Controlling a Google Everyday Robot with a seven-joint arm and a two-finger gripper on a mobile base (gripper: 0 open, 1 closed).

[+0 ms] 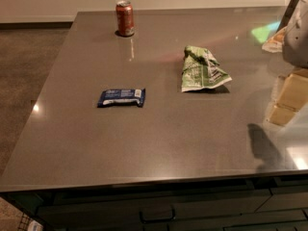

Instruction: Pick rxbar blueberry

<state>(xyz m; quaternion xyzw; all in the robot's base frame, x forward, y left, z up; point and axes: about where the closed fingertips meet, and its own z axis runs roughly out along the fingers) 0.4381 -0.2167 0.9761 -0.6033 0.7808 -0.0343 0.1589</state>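
Jaws: apart or together, I cannot tell from my feed. Gripper (297, 40) shows as a pale mass at the right edge, over the far right part of the worktop (144, 143), well apart from the bar. Worktop: dark grey, glossy, fills most of my view. Green-and-white snack bag (202, 69): crumpled, lying right of centre. rxbar blueberry (121, 97): dark blue wrapper with white print, lying flat left of centre, long side across the view, nothing touching it. Red soda can (125, 18): upright near the far edge, beyond the bar.
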